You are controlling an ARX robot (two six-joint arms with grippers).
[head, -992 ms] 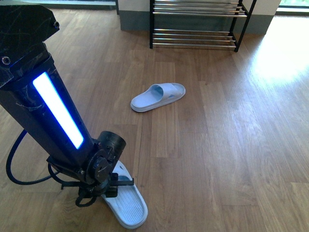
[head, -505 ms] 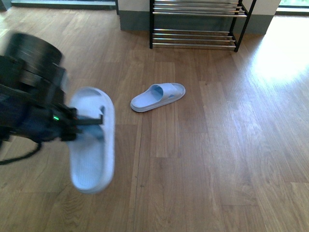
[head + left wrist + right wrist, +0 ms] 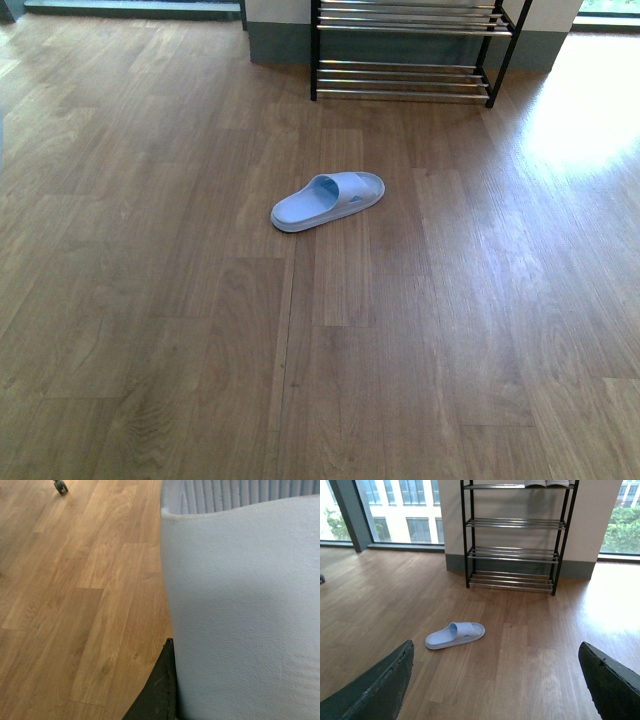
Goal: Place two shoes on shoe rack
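Off the floor and out of the front view, one slipper [image 3: 240,620] has been lifted, clamped by the left gripper [image 3: 159,692]; the other slipper [image 3: 328,200] is left before the rack [image 3: 410,50], right gripper [image 3: 495,690] gaping empty.

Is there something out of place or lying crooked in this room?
Yes. One pale blue slipper lies alone on the open floor, turned at an angle and well short of the shoe rack. Its partner is not beside it: it fills the left wrist view, up off the floor.
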